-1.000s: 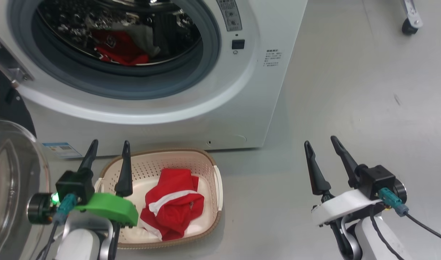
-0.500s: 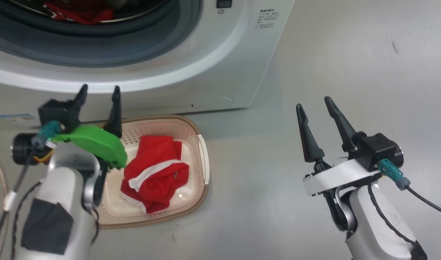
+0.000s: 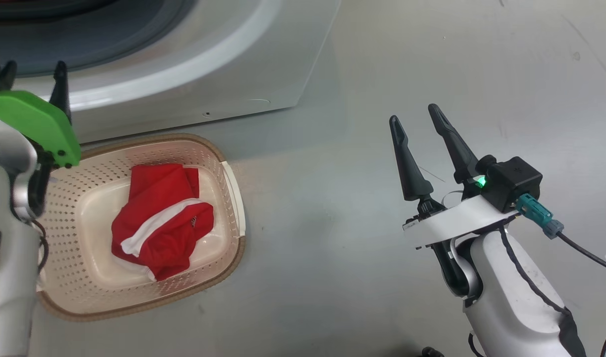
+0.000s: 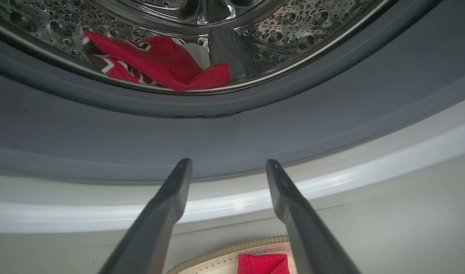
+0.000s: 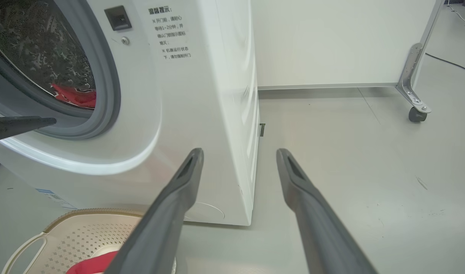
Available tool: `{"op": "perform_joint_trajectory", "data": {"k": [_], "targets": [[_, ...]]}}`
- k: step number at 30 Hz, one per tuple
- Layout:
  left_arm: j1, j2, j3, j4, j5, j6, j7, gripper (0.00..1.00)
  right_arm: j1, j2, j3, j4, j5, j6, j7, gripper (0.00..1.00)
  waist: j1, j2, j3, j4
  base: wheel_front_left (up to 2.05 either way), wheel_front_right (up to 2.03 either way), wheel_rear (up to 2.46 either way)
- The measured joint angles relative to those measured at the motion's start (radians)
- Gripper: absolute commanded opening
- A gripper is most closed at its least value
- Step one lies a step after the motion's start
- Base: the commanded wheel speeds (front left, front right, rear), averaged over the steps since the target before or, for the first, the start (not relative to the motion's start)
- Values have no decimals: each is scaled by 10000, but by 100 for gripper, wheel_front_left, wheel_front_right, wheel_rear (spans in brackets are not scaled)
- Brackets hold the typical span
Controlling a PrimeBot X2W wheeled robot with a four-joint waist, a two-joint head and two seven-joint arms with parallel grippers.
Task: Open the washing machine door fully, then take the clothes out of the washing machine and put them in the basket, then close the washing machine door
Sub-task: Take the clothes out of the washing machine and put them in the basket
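Down at eight o'clock in your head view, the basket (image 3: 65, 277) sits on the grey floor (image 3: 342, 277) just in front of the washing machine (image 3: 209, 74), which takes up the eleven o'clock corner. One piece of the clothes (image 3: 159, 223), red with a white stripe, lies crumpled inside the basket, near its middle. Your left end effector (image 4: 228, 163) hangs at nine o'clock of that view, over the basket's far left edge, with its fingers spread apart and nothing between them. Its wrist view faces the grey gasket (image 4: 217, 129). Beyond that, toward eleven o'clock, a red garment (image 4: 156, 61) with dark, white-edged markings rests at the bottom of the steel drum (image 4: 301, 26). Your right end effector (image 3: 412, 113) hovers at four o'clock over the floor, well apart from basket and machine, its two fingers likewise wide and holding nothing. From its wrist view you see the machine's front and side at ten o'clock and a castor (image 5: 417, 114) at two o'clock.
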Motion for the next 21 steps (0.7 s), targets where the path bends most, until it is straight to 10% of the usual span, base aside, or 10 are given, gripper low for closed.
{"op": "perform_joint_trajectory", "data": {"k": [21], "targets": [[-3196, 2625, 56, 556, 997, -571, 1592, 100, -553, 19, 980, -309, 1375, -353, 0, 100, 0, 0, 1045, -1598, 0, 0, 0]]}}
